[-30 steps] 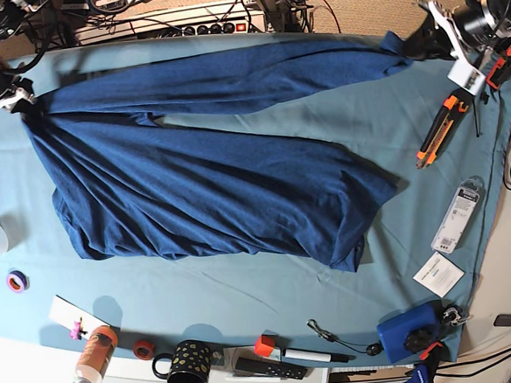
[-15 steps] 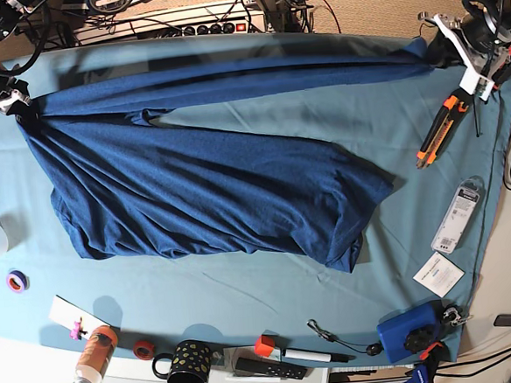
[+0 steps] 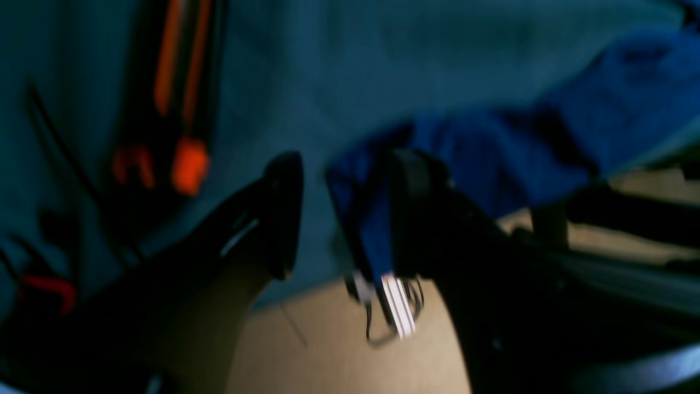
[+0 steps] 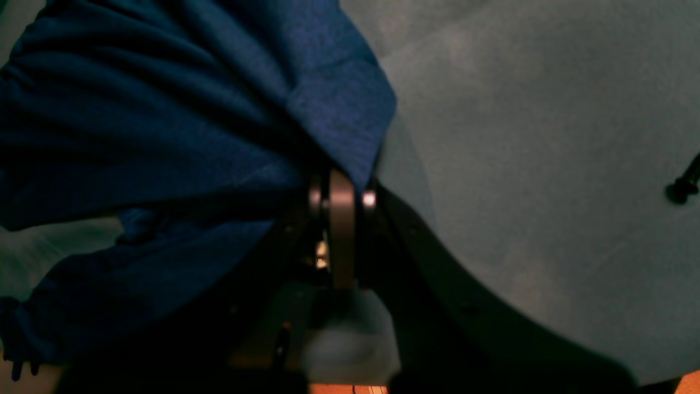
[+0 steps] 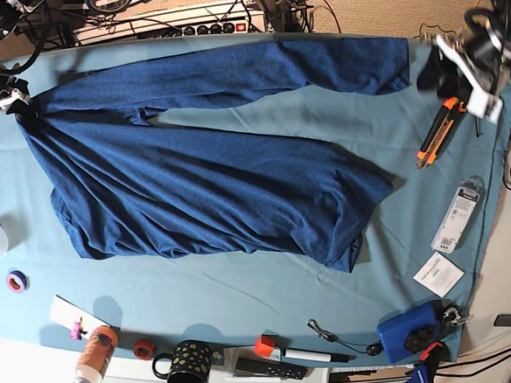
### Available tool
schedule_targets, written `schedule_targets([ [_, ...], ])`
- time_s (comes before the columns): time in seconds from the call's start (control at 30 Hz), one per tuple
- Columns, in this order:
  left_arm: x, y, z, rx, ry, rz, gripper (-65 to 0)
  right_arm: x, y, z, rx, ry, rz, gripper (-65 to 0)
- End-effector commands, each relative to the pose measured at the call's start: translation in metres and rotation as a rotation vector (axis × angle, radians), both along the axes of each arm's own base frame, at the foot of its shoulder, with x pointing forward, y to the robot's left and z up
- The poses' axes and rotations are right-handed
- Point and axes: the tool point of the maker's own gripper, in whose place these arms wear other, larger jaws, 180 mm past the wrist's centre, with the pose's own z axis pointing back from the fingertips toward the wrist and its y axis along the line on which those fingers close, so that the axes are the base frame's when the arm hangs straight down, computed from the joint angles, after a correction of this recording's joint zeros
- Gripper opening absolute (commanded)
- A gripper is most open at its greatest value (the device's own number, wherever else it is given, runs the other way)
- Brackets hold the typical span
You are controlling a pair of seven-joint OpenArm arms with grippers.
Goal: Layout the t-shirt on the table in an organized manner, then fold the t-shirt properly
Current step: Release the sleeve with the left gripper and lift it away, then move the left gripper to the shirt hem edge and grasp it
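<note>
A teal-covered table (image 5: 245, 289) fills the room's working floor, its near edge lined with a mug (image 5: 189, 368), a bottle (image 5: 94, 358) and tape rolls, a utility knife (image 5: 438, 130) off to one side. Across it lies the t-shirt (image 5: 211, 181) — a long dark blue band running along the far edge, the rest bunched in diagonal folds below. We see the left end effector (image 3: 339, 213) with its jaws parted; in the blurred wrist view a fold of cloth lies beyond the jaws, but nothing appears pinched. The right end effector (image 4: 339, 219) is clamped on the shirt's opposite corner. We judge the spreading step is in hand — the next move calls for flattening the crumpled lower body before any fold.
</note>
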Motion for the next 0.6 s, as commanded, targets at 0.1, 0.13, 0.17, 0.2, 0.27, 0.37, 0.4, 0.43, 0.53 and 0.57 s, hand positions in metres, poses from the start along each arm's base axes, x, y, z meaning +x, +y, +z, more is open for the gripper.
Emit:
schedule_targets([
  [0.1, 0.025, -0.012, 0.014, -0.059, -0.095, 0.002, -38.5, 0.007, -0.008, 0.016, -0.036, -0.046, 0.006, -65.0],
  [0.13, 0.031, -0.016, 0.014, -0.078, -0.102, 0.0, -38.5, 0.007, -0.008, 0.016, -0.036, -0.046, 0.006, -65.0],
  [0.17, 0.037, -0.019, 0.011, -0.102, -0.097, 0.006, -38.5, 0.007, -0.008, 0.016, -0.036, -0.046, 0.006, -65.0],
  [0.2, 0.043, -0.023, 0.007, -0.127, -0.088, 0.009, -38.5, 0.007, -0.008, 0.016, -0.036, -0.046, 0.006, -65.0],
  [0.27, 0.054, -0.032, -0.006, -0.164, -0.053, -0.006, -38.5, 0.007, -0.008, 0.016, -0.036, -0.046, 0.006, -65.0],
  [0.37, 0.074, -0.045, -0.034, -0.186, 0.015, -0.033, -38.5, 0.007, -0.008, 0.016, -0.036, -0.046, 0.006, -65.0],
  [0.4, 0.081, -0.05, -0.042, -0.199, 0.036, -0.041, -38.5, 0.007, -0.008, 0.016, -0.036, -0.046, 0.006, -65.0],
  [0.43, 0.089, -0.053, -0.048, -0.212, 0.055, -0.047, -38.5, 0.007, -0.008, 0.016, -0.036, -0.046, 0.006, -65.0],
  [0.53, 0.111, -0.062, -0.061, -0.245, 0.106, -0.064, -38.5, 0.007, -0.008, 0.016, -0.036, -0.046, 0.006, -65.0],
  [0.57, 0.118, -0.064, -0.063, -0.252, 0.12, -0.069, -38.5, 0.007, -0.008, 0.016, -0.036, -0.047, 0.006, -65.0],
])
